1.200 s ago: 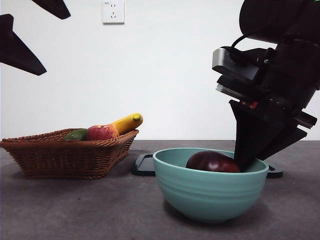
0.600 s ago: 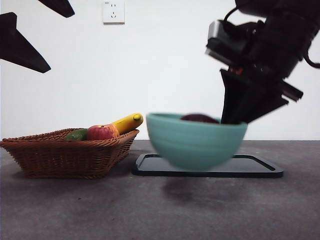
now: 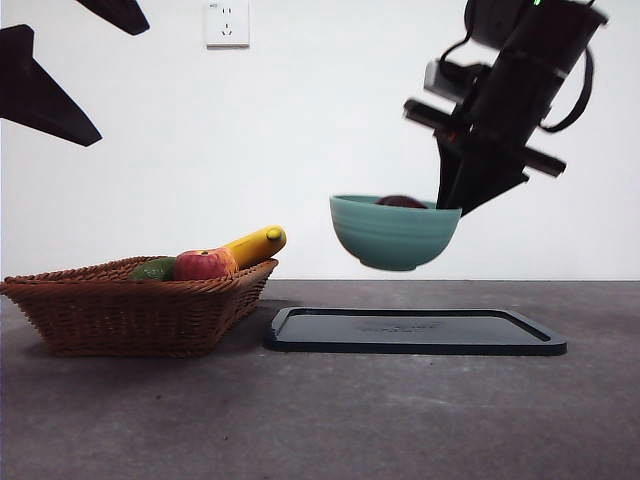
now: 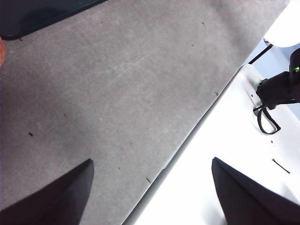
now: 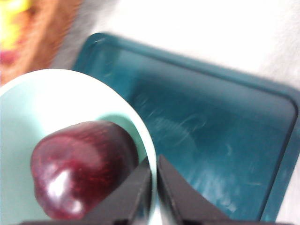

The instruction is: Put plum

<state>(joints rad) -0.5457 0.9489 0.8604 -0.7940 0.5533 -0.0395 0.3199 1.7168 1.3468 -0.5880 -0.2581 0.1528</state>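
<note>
Grey matte tabletop in front; on it a wicker basket and a black tray; above the tray the right gripper, jaws clamped on a teal bowl rim, holds it aloft with the plum inside; left gripper waits, jaws apart; white wall behind, a socket on it.

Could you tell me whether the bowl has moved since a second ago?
Yes. The bowl, with the plum inside and its rim pinched by the right gripper, has risen off the table and now hangs above the tray.
</note>
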